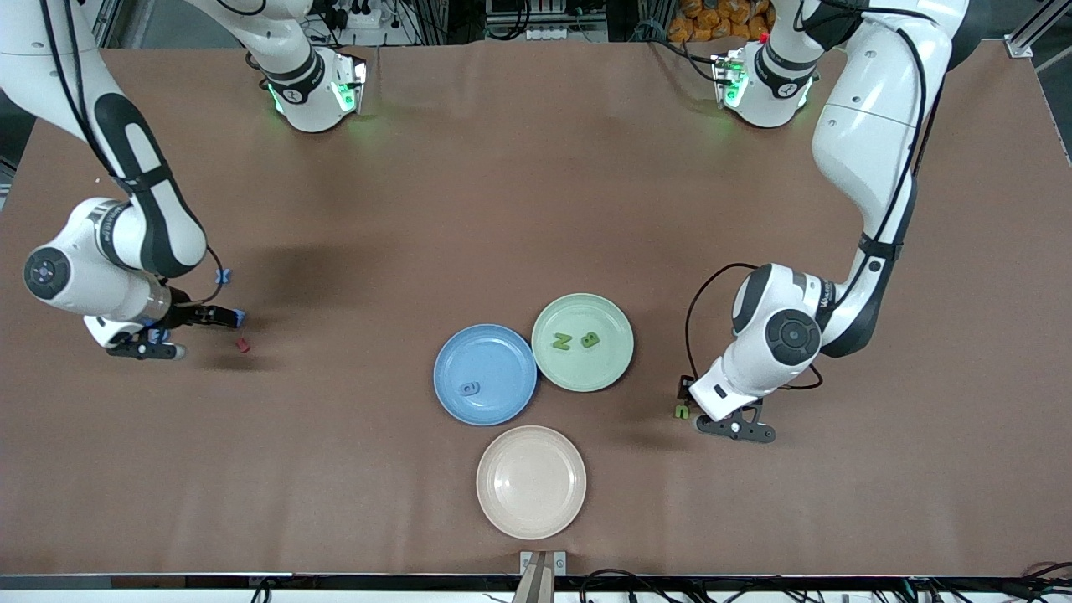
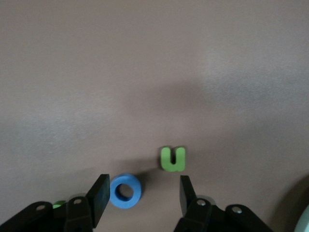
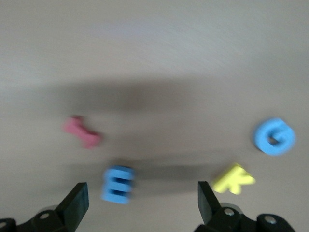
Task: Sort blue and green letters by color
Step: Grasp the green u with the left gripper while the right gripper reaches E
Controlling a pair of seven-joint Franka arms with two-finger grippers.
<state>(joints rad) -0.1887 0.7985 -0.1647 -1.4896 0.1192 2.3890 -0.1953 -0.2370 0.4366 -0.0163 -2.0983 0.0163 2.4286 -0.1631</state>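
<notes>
My left gripper [image 2: 143,188] is low over the table toward the left arm's end, jaws partly closed but still open. A blue O [image 2: 126,191] lies below them, nearer one finger than the other. A green U [image 2: 173,159] lies just past the fingertips and shows beside that hand [image 1: 682,410]. My right gripper [image 3: 142,193] stands open low over a blue E [image 3: 118,184]. A blue G [image 3: 274,137] lies close by. The blue plate [image 1: 502,356] holds one blue letter [image 1: 470,388]. The green plate [image 1: 582,314] holds two green letters [image 1: 561,341].
A beige plate [image 1: 531,481] lies nearest the front camera, below the two coloured plates. A red letter [image 3: 82,132] and a yellow K [image 3: 234,179] lie by the right gripper. Open brown cloth stretches between the plates and each arm.
</notes>
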